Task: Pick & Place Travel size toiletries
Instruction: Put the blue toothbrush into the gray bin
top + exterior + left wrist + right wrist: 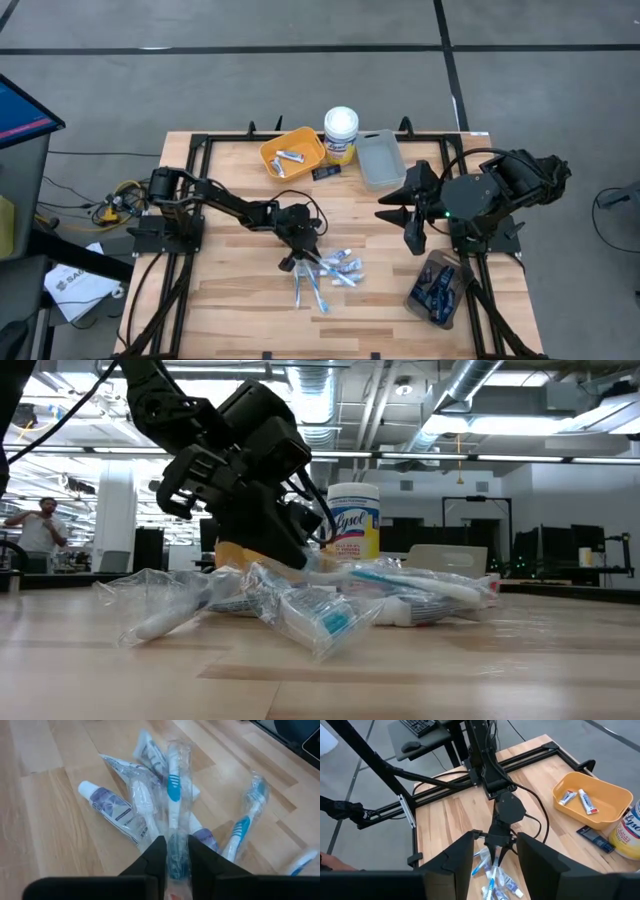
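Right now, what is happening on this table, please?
The left gripper is down in the pile of wrapped toiletries near the middle of the wooden table, and its fingers are shut on a wrapped blue-and-white toothbrush. It has not been lifted yet. Two small tubes already lie in the yellow bin at the far edge. The right gripper waits above the table's right side, holding nothing.

Clear-wrapped toothbrushes and small tubes [325, 272] lie heaped on the table's middle.
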